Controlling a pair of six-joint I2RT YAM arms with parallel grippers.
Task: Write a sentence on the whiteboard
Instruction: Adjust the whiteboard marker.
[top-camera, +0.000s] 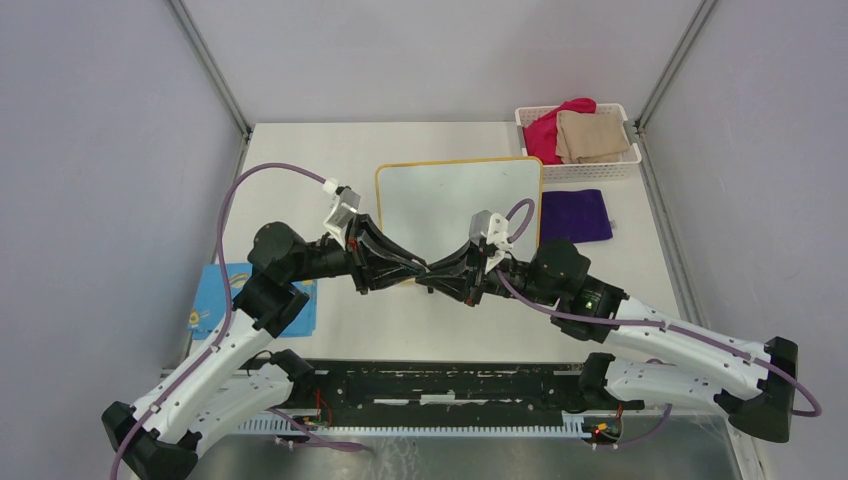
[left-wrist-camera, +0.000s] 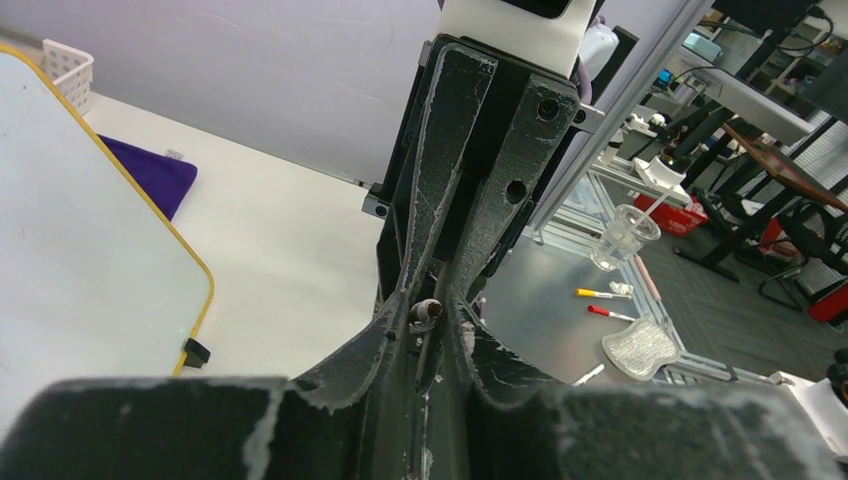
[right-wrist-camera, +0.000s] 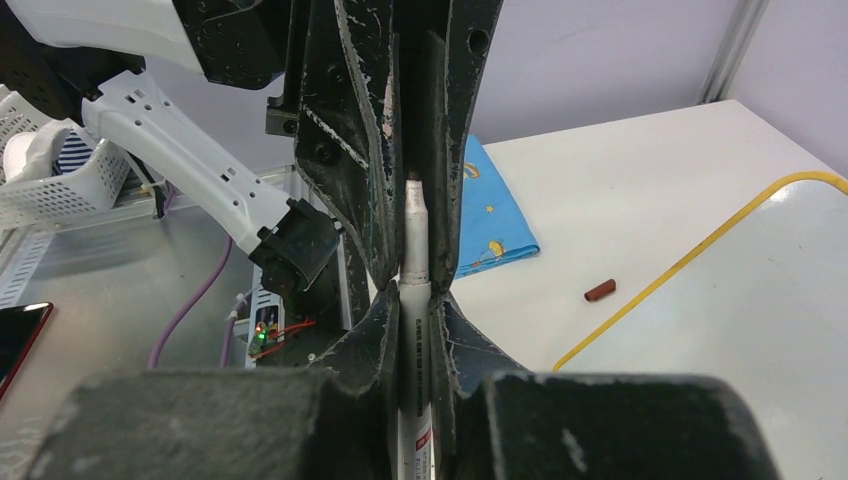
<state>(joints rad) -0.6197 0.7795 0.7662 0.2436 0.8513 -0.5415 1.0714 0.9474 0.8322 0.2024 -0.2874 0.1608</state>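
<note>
White and matte, the desk (top-camera: 300, 160) sits inside pale grey walls with bare metal corner posts. At its near left lies a flat blue cloth (top-camera: 215, 300) printed with small yellow shapes, partly under the left arm.

Beyond the blue cloth, the two black, scuffed arms meet tip to tip above the desk. The right tool (right-wrist-camera: 415, 290) is clenched on a slim white marker (right-wrist-camera: 415, 240), its rough dark fingers pressed against the round barrel. The marker's tapered front end reaches in between the fingers of the left tool (left-wrist-camera: 425, 320). They stand close on either side of it, but I cannot tell whether they grip it or only flank it.

A small reddish-brown cylinder (right-wrist-camera: 600, 290) lies on its side on the desk, just beside the board's yellow edge.

The whiteboard (top-camera: 450, 195) lies flat at mid-desk, glossy, with rounded corners and a thin yellow-orange frame. Its near edge passes under the meeting tools.

To its right, just beside it, a folded purple cloth (top-camera: 575, 215) lies flat. Behind that, at the far right corner, a white slotted plastic basket (top-camera: 600, 170) holds a red cloth (top-camera: 548, 130) and a folded tan cloth (top-camera: 595, 135).
</note>
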